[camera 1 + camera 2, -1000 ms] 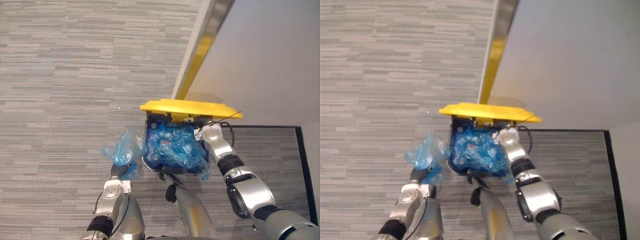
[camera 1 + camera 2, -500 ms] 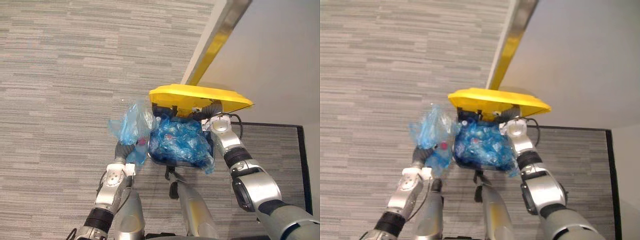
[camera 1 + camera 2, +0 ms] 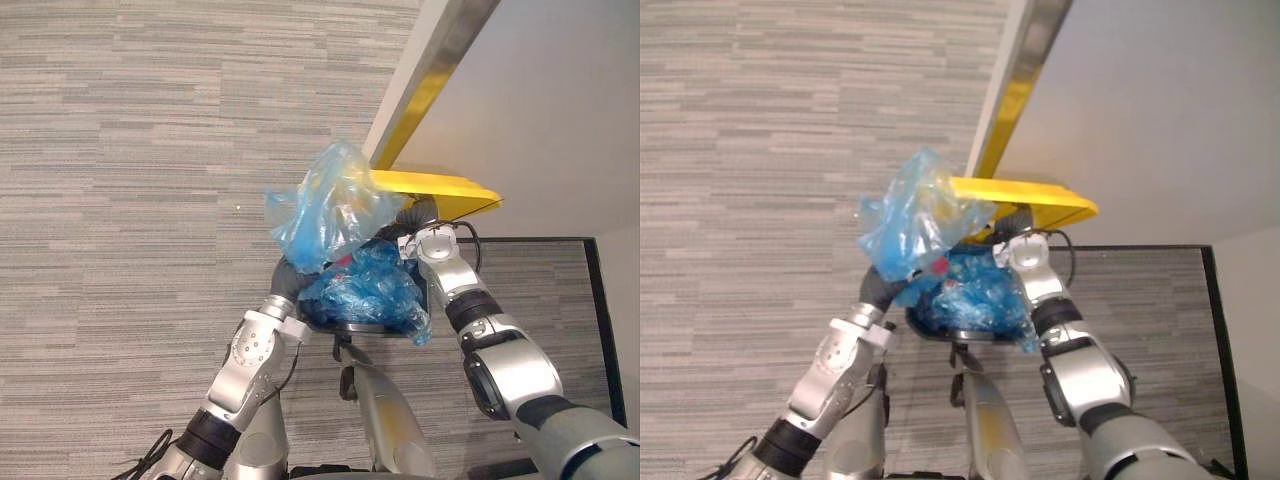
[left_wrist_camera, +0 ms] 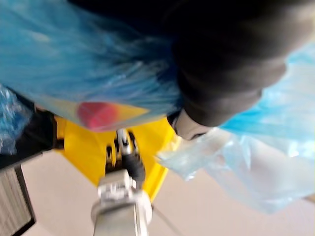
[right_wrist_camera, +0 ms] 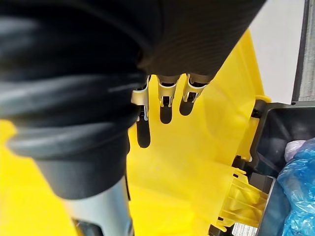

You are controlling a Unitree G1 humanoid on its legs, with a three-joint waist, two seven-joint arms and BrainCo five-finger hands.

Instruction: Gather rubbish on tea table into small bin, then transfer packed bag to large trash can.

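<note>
Over trash can: left robot hand grips raised bag; right robot hand, fingers straight, props lid.

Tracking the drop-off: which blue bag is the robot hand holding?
The paler blue bag raised above the bin, bunched in the left robot hand; the darker blue bags lie inside it under the yellow lid.

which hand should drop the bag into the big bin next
Left. The left hand grips the blue bag just above the open trash can, so it likely only has to lower and release. The right hand is pressed flat against the yellow lid, propping it up.
</note>
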